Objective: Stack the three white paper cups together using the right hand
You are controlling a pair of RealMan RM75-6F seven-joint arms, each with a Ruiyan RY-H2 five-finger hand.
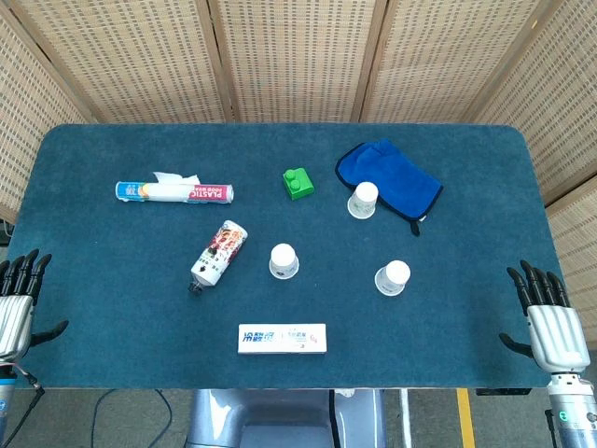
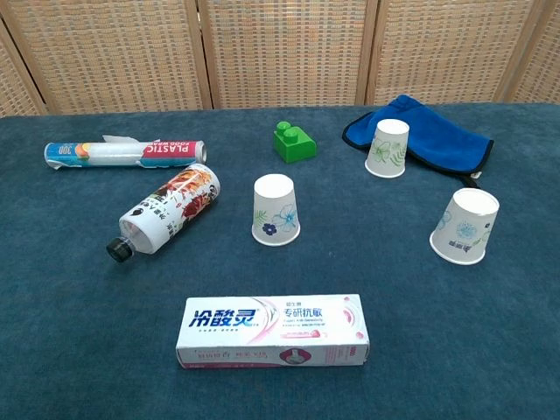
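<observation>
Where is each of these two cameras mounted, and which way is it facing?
Head view: high up, looking steeply down on the whole table; the left hand and right hand show at its near corners.
Chest view: lower, looking across the table toward the screen; no robot parts show.
Both show the three cups and the toothpaste box.

**Camera Placement: Head and Chest Views**

The head view looks steeply down from above the near edge, covering the whole dark teal felt-covered table (image 1: 112, 308) out to the woven rattan folding screen (image 1: 298, 56) behind it. The chest view sits lower and closer, facing obliquely down across the tabletop toward the same screen. Both views share the central area, including the white rectangular toothpaste box (image 2: 271, 330) nearest the cameras.
</observation>
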